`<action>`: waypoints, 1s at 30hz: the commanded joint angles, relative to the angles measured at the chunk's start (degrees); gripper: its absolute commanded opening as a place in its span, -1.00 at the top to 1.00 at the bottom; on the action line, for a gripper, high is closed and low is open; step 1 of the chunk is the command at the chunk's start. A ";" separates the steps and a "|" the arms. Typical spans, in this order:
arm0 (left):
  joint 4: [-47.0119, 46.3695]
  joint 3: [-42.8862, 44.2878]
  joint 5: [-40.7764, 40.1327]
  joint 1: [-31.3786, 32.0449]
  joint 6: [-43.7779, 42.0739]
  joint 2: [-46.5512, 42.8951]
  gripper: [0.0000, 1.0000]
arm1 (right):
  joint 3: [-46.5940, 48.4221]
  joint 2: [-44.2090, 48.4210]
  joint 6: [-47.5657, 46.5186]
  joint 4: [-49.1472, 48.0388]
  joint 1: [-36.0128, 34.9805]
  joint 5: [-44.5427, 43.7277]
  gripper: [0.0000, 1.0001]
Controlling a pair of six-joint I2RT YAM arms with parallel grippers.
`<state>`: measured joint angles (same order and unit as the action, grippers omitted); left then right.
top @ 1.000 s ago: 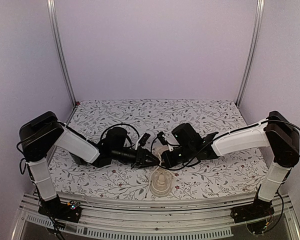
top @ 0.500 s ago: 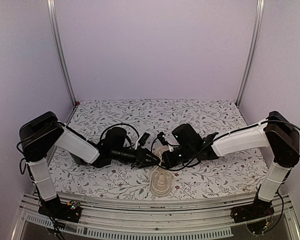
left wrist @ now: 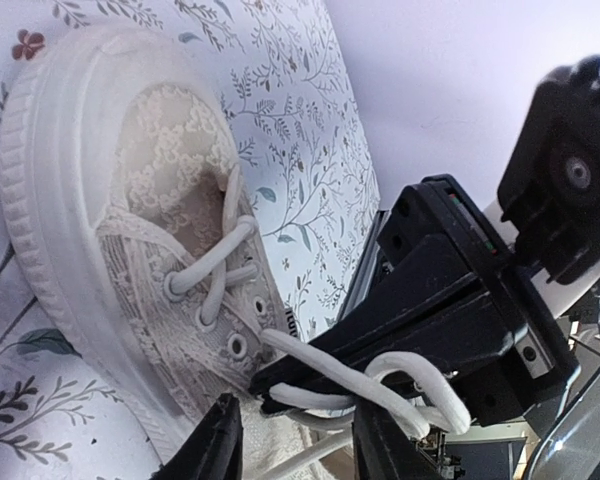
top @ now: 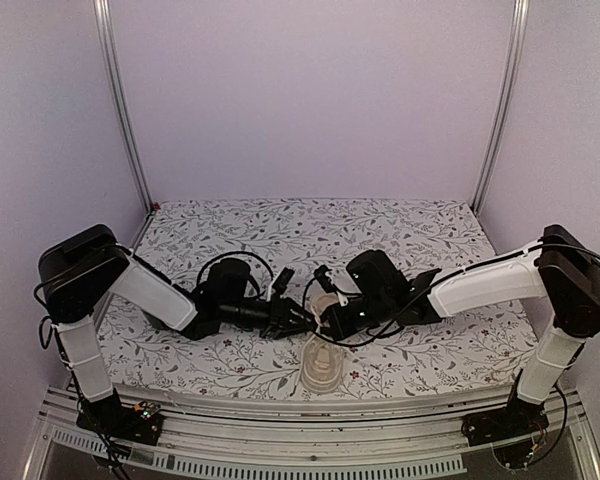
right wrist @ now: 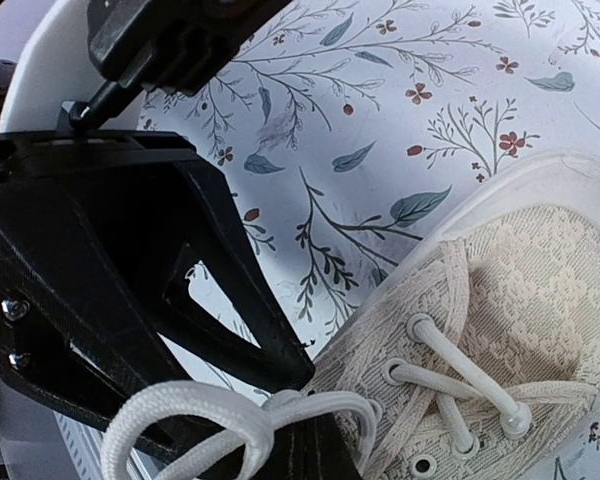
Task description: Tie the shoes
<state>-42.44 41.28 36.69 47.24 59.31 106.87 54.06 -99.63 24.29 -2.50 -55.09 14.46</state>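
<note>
The shoe (top: 322, 366) is a cream lace-pattern sneaker lying near the table's front edge, toe away from the arm bases. Both grippers meet just above its lacing. My right gripper (top: 328, 321) (right wrist: 320, 445) is shut on the pale lace (right wrist: 185, 410), and a loop (left wrist: 420, 378) stands out from its black tips (left wrist: 268, 388). My left gripper (top: 300, 321) (left wrist: 295, 425) is open. Its fingers (left wrist: 220, 440) stand either side of the lace strands below the right gripper's tips without pinching them. The shoe (left wrist: 130, 190) (right wrist: 525, 290) is laced through its lower eyelets.
A floral cloth (top: 430, 240) covers the table. The metal front rail (top: 280, 455) runs just beyond the shoe's heel. Frame posts (top: 120, 110) (top: 500, 110) stand at the back corners. The left arm's black cable (top: 230, 262) loops over its wrist.
My left gripper's jaws have spread a little wider and it has edged away from the right gripper. The right gripper keeps its hold on the lace; the shoe has not moved.
</note>
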 commanded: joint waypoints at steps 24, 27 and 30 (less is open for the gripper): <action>-6.61 -0.99 1.63 0.36 1.55 0.79 0.35 | 1.10 -0.15 -2.06 -1.09 -1.93 0.71 0.96; -6.78 -1.19 1.94 1.02 2.02 0.97 0.39 | 1.21 -0.22 -1.91 -0.95 -1.95 0.43 0.95; -7.14 -1.73 1.76 1.67 2.68 1.06 0.39 | 1.24 -0.26 -1.88 -0.92 -1.95 0.17 0.96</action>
<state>-47.31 39.59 36.88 47.27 61.32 106.91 54.04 -99.66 22.92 -2.57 -56.27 14.70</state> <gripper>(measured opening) 0.306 0.023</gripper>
